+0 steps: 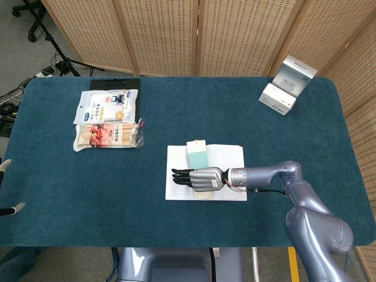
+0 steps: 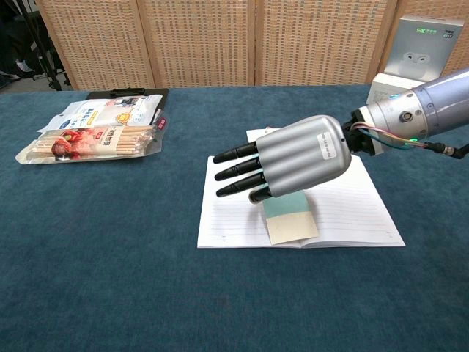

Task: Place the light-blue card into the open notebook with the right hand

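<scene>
Your right hand [image 2: 293,161] hovers palm-down over the light-blue card [image 2: 291,218], which it holds just above the open notebook [image 2: 344,209].

The hand's fingers [image 2: 238,169] are stretched out flat and apart; how the thumb underneath grips the card is hidden. The card is directly beneath the palm and runs out past it at both edges. Judge it thin, light, fairly stiff and slippery on paper. The notebook rests on the worktop [image 1: 70,188].

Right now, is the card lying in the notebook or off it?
Off it. The light-blue card is held tilted over the open notebook pages, in the right robot hand. How the fingers grip it, cannot tell.
</scene>
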You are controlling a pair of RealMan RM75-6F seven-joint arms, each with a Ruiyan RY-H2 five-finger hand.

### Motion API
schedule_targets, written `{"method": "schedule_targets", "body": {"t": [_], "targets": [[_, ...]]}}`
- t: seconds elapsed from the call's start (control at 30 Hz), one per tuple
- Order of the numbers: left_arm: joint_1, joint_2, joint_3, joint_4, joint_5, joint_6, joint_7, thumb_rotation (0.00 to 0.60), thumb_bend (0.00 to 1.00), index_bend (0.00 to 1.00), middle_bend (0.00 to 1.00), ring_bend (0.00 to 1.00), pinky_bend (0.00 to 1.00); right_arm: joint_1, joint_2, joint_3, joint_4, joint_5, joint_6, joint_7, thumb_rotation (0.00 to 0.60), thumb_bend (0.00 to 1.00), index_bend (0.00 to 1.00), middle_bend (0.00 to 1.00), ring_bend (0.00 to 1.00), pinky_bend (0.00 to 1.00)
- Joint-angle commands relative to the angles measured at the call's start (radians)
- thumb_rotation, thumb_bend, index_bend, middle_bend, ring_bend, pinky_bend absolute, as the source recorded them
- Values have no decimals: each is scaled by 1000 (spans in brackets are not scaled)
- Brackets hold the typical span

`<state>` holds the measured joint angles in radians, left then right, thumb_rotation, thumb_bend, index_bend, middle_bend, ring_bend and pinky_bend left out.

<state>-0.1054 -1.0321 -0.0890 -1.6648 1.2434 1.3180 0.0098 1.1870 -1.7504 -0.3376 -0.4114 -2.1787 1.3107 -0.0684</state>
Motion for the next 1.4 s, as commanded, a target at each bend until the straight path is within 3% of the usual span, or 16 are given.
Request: {"method": "schedule_targets", "body": {"t": [0.03,0.23,0.33,0.4,0.5,0.53,0.6,0.63,0.83,0.97,1.07,1.17,1.4], "targets": [[-1,0,1,2,0,-3,-1,600,0,0,0,0,0,-4,1,8,-4,17,-9,0,600,260,132,2,0,35],[0,1,0,1,1,1,-3,600,0,0,0,0,0,-9,20,11,-28,40,-29,9,600,160,43,0,0,35],[-1,0,1,1,2,1,-2,600,0,0,0,0,0,-14,33,19,-51,56,-27,6,600,225,43,0,0,35],[0,0,1,1,2,3,-2,600,0,0,0,0,0,-21,46,37,-74,77,-7,11,600,317,43,0,0,35],[1,0,1,1,1,5,-4,600,0,0,0,0,0,-42,75,83,-128,138,25,69,600,546,43,0,0,35],[1,1,1,1,2,6,-4,600,0,0,0,0,0,-50,85,98,-148,160,29,97,600,706,43,0,0,35],[2,2,2,-1,5,8,-5,600,0,0,0,0,0,-66,111,127,-206,210,29,171,600,931,43,0,0,35],[2,2,2,-1,6,9,-5,600,0,0,0,0,0,-74,123,139,-236,235,23,208,600,990,43,0,0,35],[5,3,9,-7,23,18,1,600,0,0,0,0,0,-106,262,206,-602,446,-193,374,600,1000,43,0,0,35],[7,5,11,-12,33,26,1,600,0,0,0,0,0,-96,319,221,-747,519,-315,330,600,1000,42,0,0,35],[9,5,13,-16,38,31,3,600,0,0,0,0,0,-88,356,237,-855,583,-425,219,600,1000,40,0,0,34],[9,4,13,-16,38,32,3,600,0,0,0,0,0,-77,348,257,-889,656,-534,108,600,1000,8,0,0,34],[9,6,12,-13,30,26,-2,600,0,0,0,0,0,-73,309,286,-899,697,-593,-14,600,1000,0,0,0,34]]}}
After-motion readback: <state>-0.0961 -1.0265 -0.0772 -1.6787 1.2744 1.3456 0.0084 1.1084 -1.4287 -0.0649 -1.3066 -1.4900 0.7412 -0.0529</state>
